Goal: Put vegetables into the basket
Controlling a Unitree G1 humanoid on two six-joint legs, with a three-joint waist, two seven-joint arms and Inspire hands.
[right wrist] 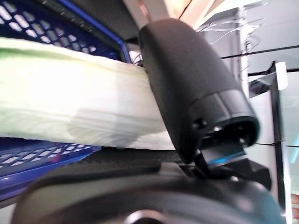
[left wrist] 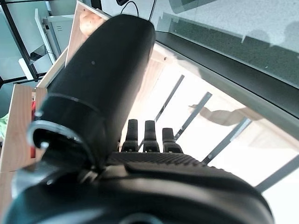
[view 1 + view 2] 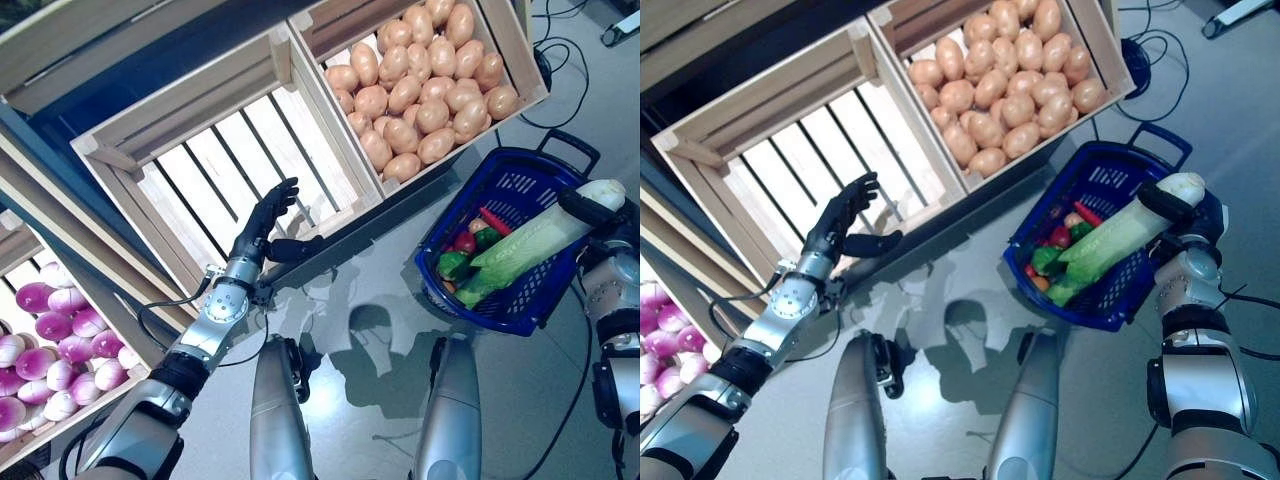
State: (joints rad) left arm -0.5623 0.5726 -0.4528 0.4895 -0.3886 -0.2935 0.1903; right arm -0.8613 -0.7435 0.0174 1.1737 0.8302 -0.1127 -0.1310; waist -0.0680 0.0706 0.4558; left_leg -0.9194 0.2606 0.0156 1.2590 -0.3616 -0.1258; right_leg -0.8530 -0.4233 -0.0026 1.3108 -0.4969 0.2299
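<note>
Empty slatted crate point(image 3: 215, 165) far left; crate of potatoes point(image 3: 425, 80) far right; bin of purple-white onions point(image 3: 50, 350) near left. Blue basket point(image 3: 520, 305) sits on the floor at right, holding red and green vegetables point(image 3: 462, 255). Long cabbage point(image 3: 535, 240) lies across the basket, leafy end inside, white stem end at the right rim. Right hand point(image 3: 590, 207) is clamped round the stem end. Left hand point(image 3: 268, 222) hangs over the empty crate, fingers straight, holding nothing. Judgement: cabbage light; stem stiff, the best hold; leaves soft, bruise easily.
</note>
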